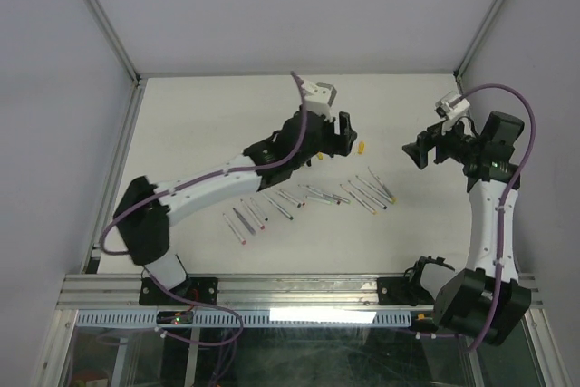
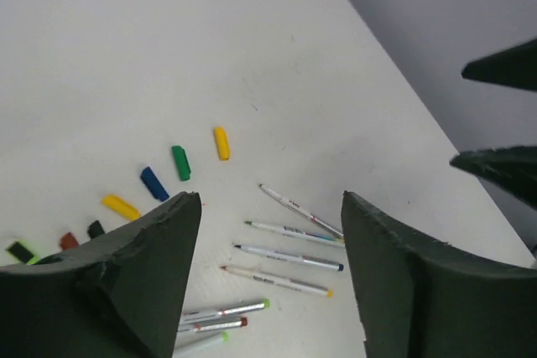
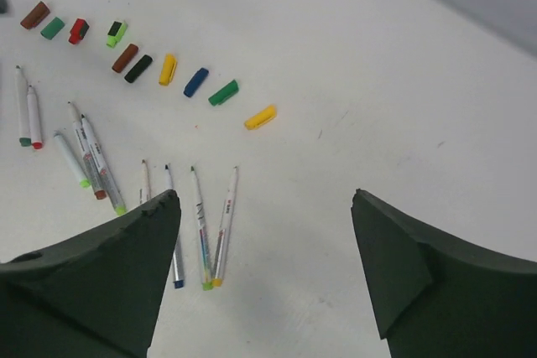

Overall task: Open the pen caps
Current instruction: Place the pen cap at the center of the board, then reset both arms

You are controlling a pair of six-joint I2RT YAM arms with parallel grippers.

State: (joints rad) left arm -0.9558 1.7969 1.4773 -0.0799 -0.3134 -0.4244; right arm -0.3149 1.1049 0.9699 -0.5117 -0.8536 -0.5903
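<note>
Left end effector and right end effector hang wide and empty, pens beneath, caps rowed just beyond; for any capped pen, pinch barrel and cap squarely, pull straight.

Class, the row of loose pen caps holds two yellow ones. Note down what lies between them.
A blue cap and a green cap lie between the inner yellow cap and the end yellow cap, shown in the right wrist view.
</note>
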